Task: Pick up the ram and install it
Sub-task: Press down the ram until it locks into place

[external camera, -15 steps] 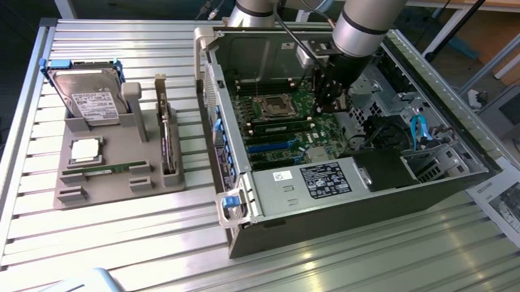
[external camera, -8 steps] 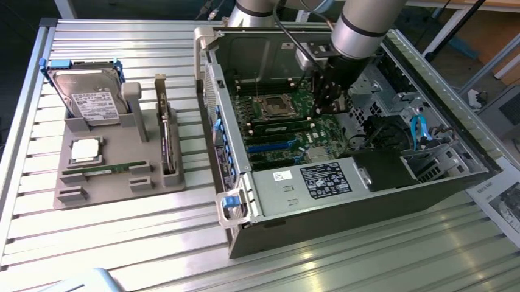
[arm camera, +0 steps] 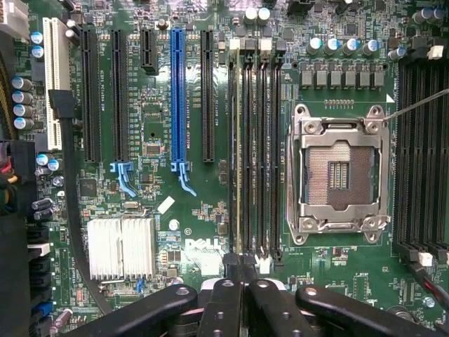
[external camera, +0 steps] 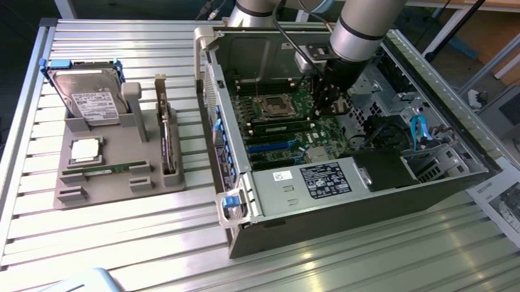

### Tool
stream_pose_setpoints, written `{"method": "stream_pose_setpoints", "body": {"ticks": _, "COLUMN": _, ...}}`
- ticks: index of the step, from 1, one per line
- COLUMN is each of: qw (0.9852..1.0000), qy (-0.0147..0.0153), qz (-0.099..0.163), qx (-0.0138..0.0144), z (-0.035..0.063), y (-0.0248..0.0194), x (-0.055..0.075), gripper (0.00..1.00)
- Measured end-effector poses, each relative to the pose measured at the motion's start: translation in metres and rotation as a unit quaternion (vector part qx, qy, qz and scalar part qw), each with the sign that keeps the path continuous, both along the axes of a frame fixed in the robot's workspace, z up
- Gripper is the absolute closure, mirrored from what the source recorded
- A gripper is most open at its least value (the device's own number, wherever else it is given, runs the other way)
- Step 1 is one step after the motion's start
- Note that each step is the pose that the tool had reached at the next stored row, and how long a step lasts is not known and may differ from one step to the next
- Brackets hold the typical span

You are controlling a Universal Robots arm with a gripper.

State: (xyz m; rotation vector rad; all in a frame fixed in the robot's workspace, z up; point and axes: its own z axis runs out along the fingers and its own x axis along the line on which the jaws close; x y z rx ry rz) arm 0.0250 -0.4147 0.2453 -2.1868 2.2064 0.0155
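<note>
For the ram (external camera: 106, 168): stands lengthwise in a memory slot on the motherboard, beside the processor socket. Sits with its end right at the jaws, inside the open computer case (external camera: 349, 210). As for the jaws: closed, fingertips (arm camera: 226, 291) pressed together with nothing seen between them, down inside the case over the motherboard (arm camera: 175, 232), at the end of the memory slots (arm camera: 256, 154) next to the processor socket (arm camera: 340, 172)
</note>
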Motion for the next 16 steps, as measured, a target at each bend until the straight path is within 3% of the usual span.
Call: {"method": "stream_pose_setpoints", "body": {"ticks": 16, "qw": 1.0, "qy": -0.0009, "qz": 0.0, "qx": -0.0007, "z": -0.0055, "y": 0.0005, "x": 0.0, "gripper": 0.9}}
